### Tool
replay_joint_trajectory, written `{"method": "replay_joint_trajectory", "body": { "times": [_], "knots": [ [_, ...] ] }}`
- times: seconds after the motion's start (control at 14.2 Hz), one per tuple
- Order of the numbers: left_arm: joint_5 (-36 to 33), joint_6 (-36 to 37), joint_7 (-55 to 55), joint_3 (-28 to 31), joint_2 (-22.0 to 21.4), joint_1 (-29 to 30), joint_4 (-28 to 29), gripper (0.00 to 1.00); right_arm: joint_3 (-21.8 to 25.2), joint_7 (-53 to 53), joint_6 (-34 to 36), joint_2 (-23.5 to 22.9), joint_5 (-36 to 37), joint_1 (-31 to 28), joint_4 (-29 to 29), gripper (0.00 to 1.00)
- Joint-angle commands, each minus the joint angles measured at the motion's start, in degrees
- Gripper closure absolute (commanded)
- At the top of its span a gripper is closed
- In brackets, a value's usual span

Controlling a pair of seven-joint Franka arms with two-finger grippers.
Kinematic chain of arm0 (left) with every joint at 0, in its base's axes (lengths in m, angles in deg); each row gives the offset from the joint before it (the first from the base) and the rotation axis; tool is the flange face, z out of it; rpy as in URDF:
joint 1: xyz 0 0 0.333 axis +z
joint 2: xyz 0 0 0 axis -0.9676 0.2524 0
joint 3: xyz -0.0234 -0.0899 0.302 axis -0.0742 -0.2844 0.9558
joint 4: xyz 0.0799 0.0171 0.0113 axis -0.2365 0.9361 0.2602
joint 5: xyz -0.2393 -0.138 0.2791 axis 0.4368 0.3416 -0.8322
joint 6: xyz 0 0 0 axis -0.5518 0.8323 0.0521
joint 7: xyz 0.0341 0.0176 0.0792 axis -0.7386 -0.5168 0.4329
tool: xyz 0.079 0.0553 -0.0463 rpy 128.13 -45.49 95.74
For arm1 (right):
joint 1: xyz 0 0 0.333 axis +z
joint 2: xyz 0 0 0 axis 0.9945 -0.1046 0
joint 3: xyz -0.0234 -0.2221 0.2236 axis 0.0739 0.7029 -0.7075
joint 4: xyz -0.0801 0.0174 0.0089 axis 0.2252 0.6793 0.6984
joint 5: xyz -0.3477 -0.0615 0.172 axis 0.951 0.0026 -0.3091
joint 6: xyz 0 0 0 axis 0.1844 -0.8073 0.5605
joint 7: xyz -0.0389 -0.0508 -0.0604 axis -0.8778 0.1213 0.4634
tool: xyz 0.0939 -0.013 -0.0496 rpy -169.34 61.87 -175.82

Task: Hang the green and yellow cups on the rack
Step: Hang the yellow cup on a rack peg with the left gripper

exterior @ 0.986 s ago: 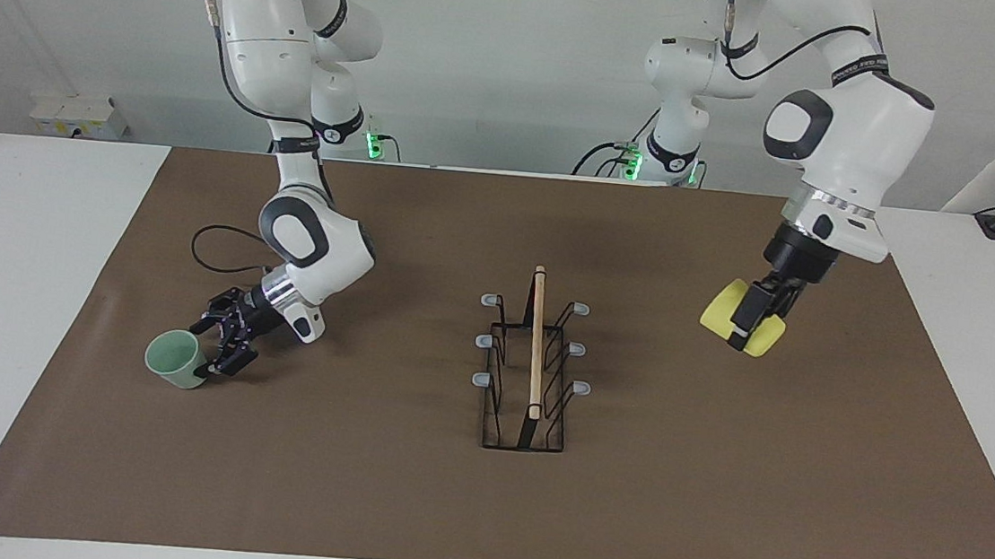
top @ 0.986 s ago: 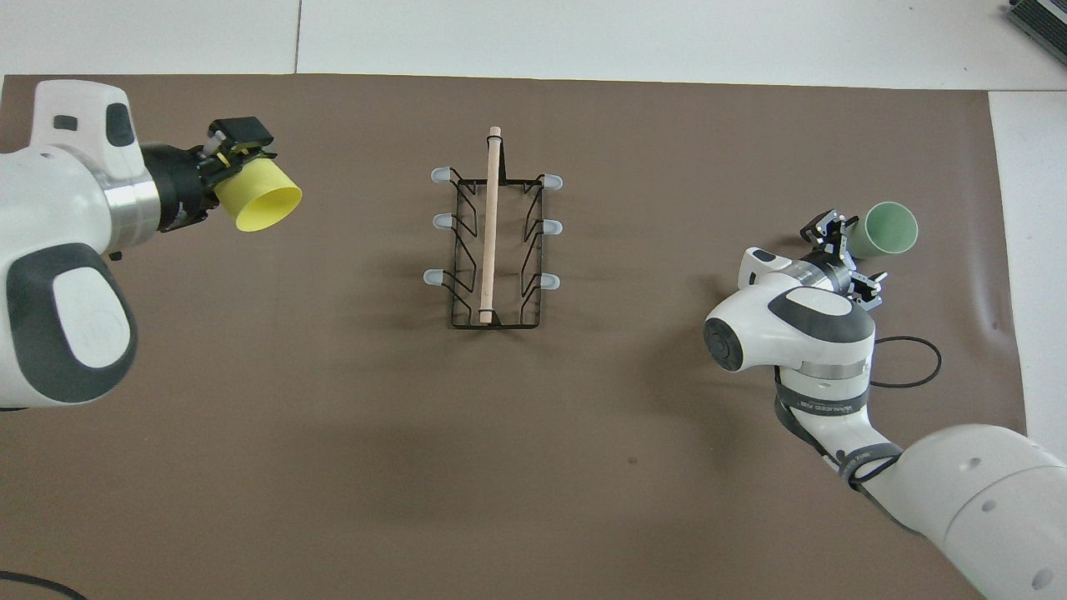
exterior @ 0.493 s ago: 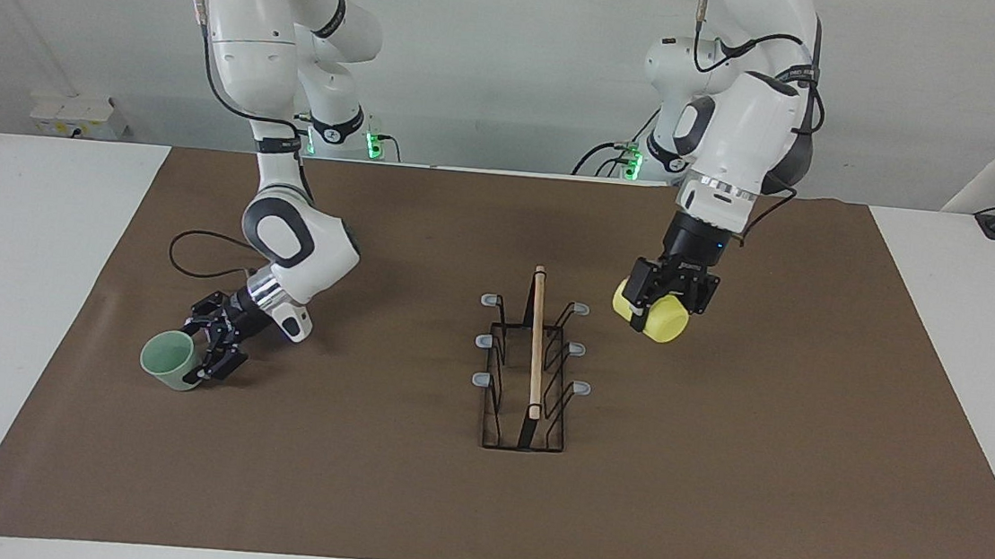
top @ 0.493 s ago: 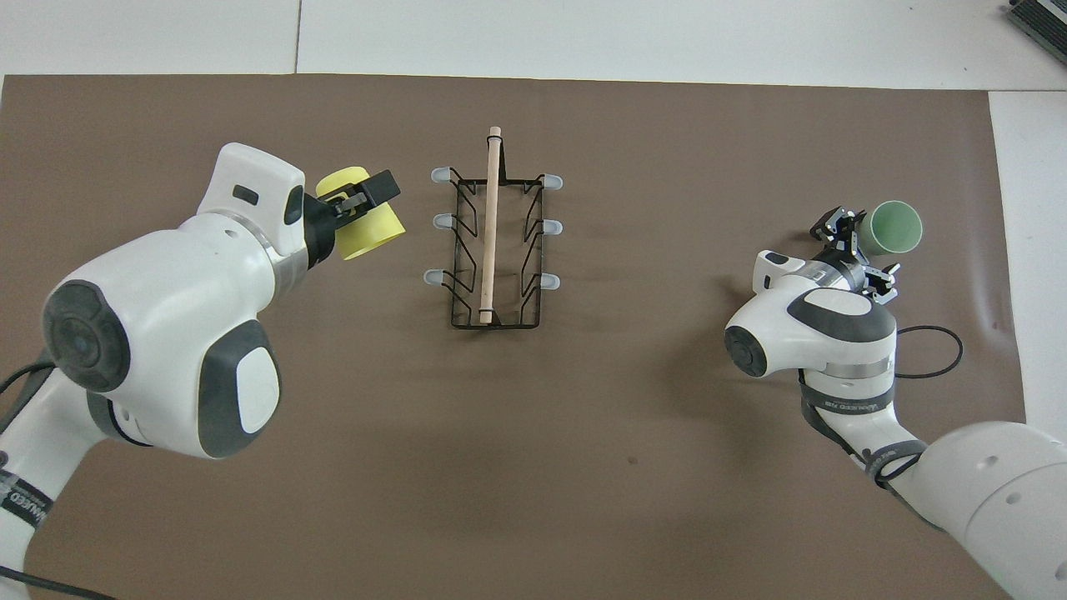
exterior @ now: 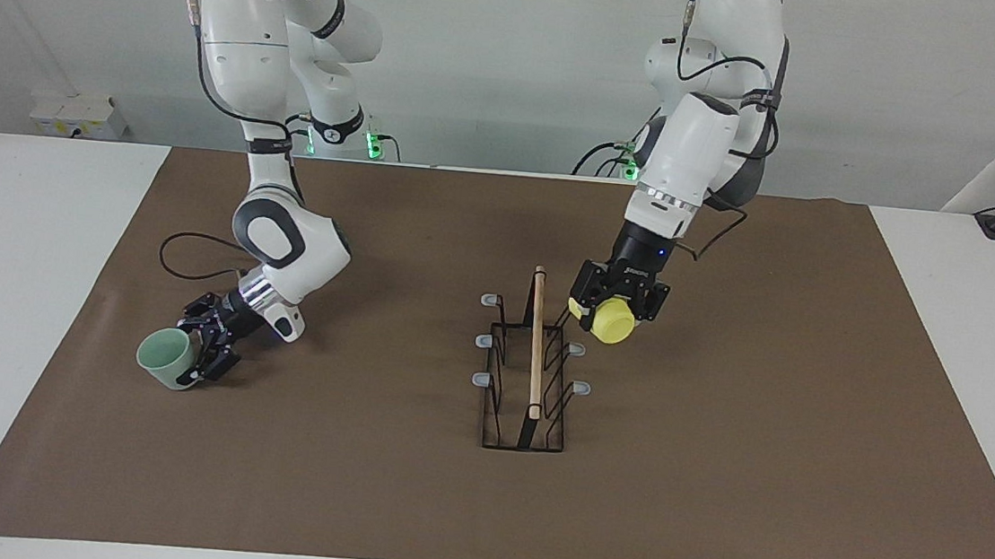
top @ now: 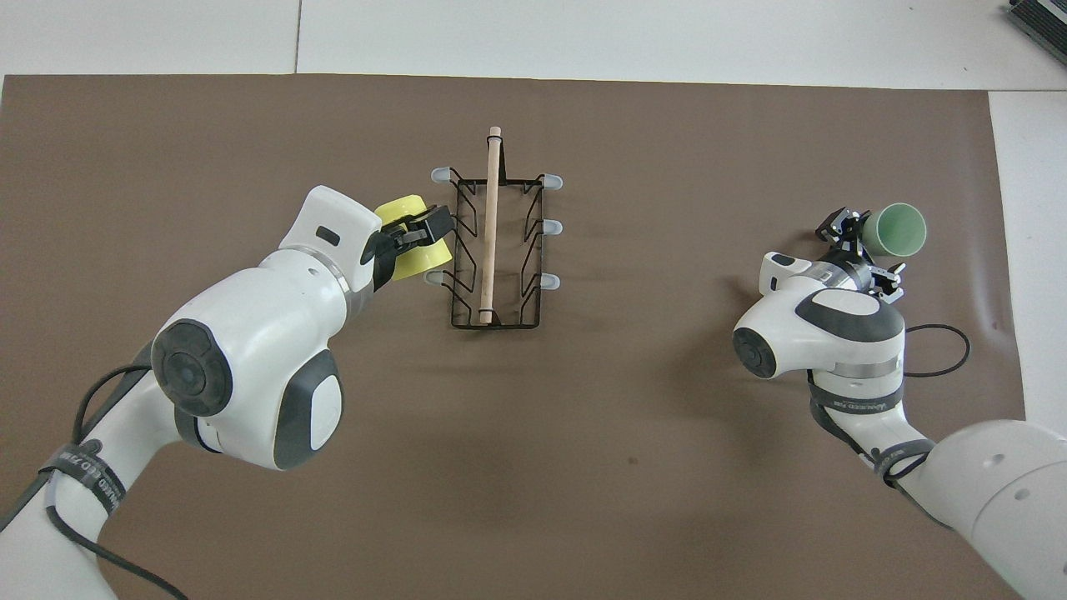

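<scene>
Now the left gripper (exterior: 617, 306) clamps the yellow cup (exterior: 614, 322) beside the rack (exterior: 531, 364), while the right gripper (exterior: 207, 353) is open at the green cup (exterior: 165, 358) on the mat (exterior: 714, 479).

The room is bright and the light is even. It seems to come from above, because the shadows are soft and sit close under things. A faint grey shadow lies on the brown mat (exterior: 714, 479) beside the rack (exterior: 528, 381) and under each arm. The white table (exterior: 19, 292) and the wall look very bright but not washed out. The white arm shells shine a little. Both pictures are clear, with no blur.
</scene>
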Motion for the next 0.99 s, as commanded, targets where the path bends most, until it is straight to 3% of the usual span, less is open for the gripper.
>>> {"method": "replay_joint_trajectory", "body": {
  "times": [0.0,0.21,0.35,0.49,0.56,0.63,0.7,0.92],
  "knots": [
    [-1.1,-2.0,-0.7,-0.1,-0.6,-0.4,2.8,1.0,-0.3,-1.6,-1.2,0.0,2.8,-1.0,-0.5,0.0],
    [-1.1,-1.9,-0.9,-1.8,-1.1,-0.3,4.8,1.0,-0.3,-1.6,-2.6,-0.2,4.2,-1.9,-0.5,0.03],
    [-1.1,-1.5,-0.2,-2.6,-1.5,-0.3,5.9,1.0,-0.3,-1.6,-2.8,-0.2,4.3,-1.9,-0.4,0.35],
    [-1.1,-1.3,0.2,-3.4,-1.7,-0.2,6.4,1.0,-0.3,-1.5,-2.8,-0.2,4.3,-1.9,-0.4,0.55],
    [-1.1,-1.2,-0.1,-3.4,-1.7,-0.1,6.3,0.65,-0.3,-1.5,-2.6,-0.2,4.3,-1.8,-0.3,0.65],
    [-1.1,-1.2,-0.3,-3.4,-1.7,-0.1,6.1,0.14,-0.3,-1.4,-2.5,-0.2,4.3,-1.8,-0.2,0.73],
    [-1.1,-0.6,-0.5,-3.4,-1.6,-0.1,5.7,0.0,-0.4,-1.4,-2.2,-0.2,4.3,-1.6,-0.1,0.78],
    [-1.1,12.4,-0.9,-3.3,-1.0,0.5,-0.5,0.0,-0.4,-0.4,-1.8,0.6,2.3,-0.8,0.8,0.79]
  ]
}}
